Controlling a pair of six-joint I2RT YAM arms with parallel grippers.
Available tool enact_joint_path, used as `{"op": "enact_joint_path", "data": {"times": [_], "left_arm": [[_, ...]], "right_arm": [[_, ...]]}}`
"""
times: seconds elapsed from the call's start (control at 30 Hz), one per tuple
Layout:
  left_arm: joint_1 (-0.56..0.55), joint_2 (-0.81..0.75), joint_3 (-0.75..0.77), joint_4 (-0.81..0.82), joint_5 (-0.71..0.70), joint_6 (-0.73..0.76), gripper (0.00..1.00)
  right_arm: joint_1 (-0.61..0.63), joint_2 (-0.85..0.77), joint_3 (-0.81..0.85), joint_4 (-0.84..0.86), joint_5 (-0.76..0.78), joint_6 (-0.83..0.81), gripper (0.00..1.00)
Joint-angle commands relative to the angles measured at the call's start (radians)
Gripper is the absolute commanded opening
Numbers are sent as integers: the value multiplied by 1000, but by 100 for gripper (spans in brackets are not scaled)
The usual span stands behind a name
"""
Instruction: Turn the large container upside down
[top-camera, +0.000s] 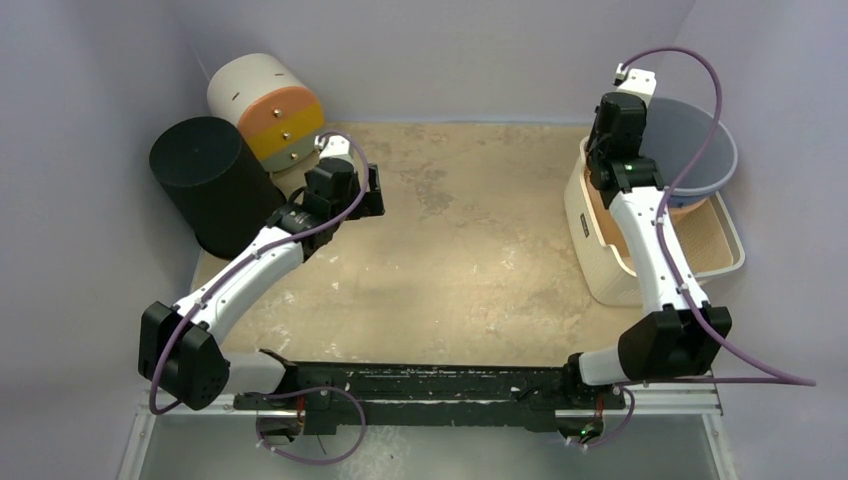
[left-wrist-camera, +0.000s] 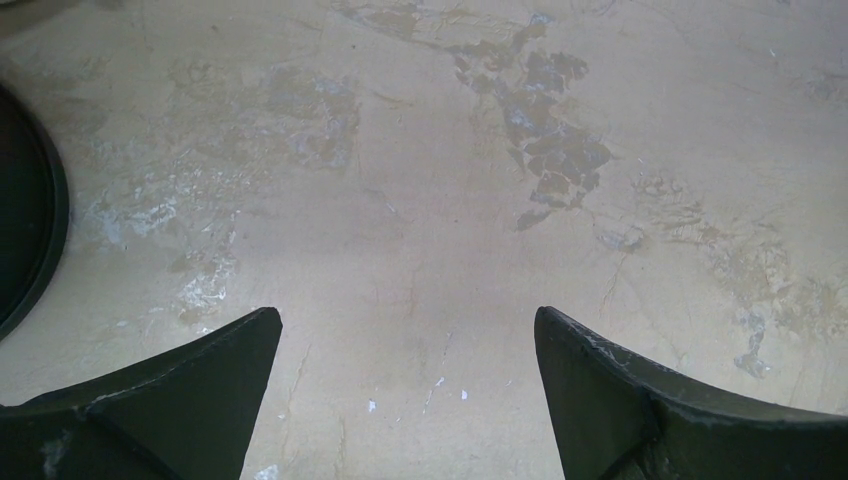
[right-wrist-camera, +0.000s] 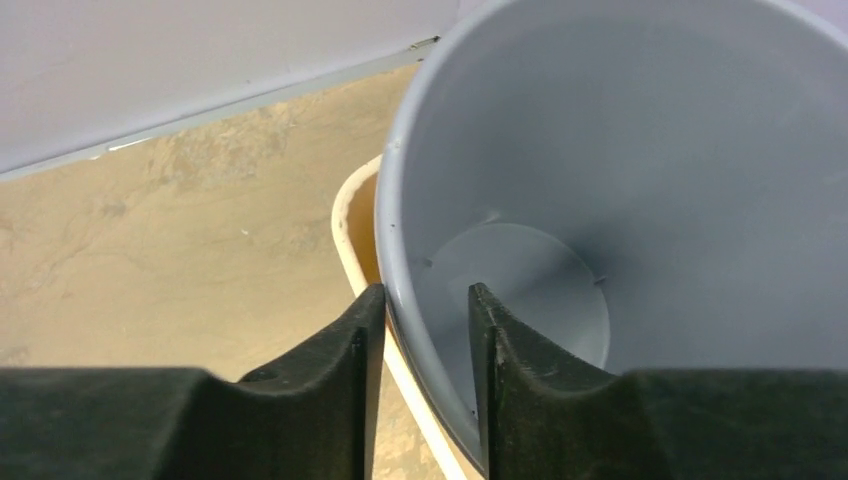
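Two arms over a worn, blotched tan tabletop, pale lilac walls on three sides.
Left gripper gapes wide, empty, near a black drum — right gripper half-closed astride the rim of the large grey container, far right, sitting in a cream bin; pinch unclear.

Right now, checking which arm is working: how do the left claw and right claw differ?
The left claw stands wide open over bare table; the right claw has its jaws narrow. The left claw has nothing between its jaws; the right claw straddles the rim of the grey bucket. Both have dark fingers.
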Motion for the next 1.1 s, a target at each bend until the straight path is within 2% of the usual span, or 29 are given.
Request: {"op": "enact_joint_path", "data": {"times": [0.0, 0.23, 0.57, 0.83, 0.97, 1.07], "left_arm": [[-9, -34, -9, 18, -25, 18, 95], [-14, -36, -8, 13, -31, 20, 95], [-19, -37, -7, 10, -38, 21, 94], [-22, -43, 12, -2, -38, 22, 94], [-23, -44, 56, -33, -35, 28, 95], [-24, -51, 83, -52, -38, 33, 94]], "right_arm": [[-13, 0, 16, 26, -11, 0, 32], [-17, -7, 56, 10, -1, -3, 0], [-17, -39, 297, -77, 2, -59, 0], [-16, -89, 413, -43, 21, -94, 0], [-17, -102, 531, -56, -21, -90, 0], [-17, -85, 662, -128, -78, -74, 0]]}}
